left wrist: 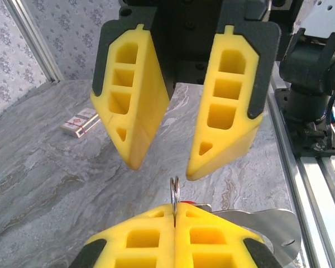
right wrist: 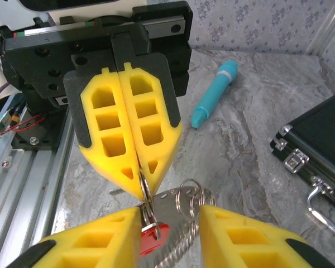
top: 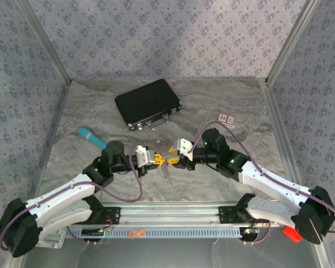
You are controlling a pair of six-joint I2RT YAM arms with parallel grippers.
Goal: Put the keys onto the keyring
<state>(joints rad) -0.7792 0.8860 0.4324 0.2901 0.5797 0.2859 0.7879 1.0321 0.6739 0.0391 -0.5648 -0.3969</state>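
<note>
My left pincer [right wrist: 140,190] is clamped on the keyring [left wrist: 175,192], holding it on edge so a key can slide on. My right pincer [right wrist: 170,215] stands apart around the red key [right wrist: 155,231], just beside it.

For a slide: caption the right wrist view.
Left gripper, jaws shut on metal ring above red-headed key; right gripper open.
</note>
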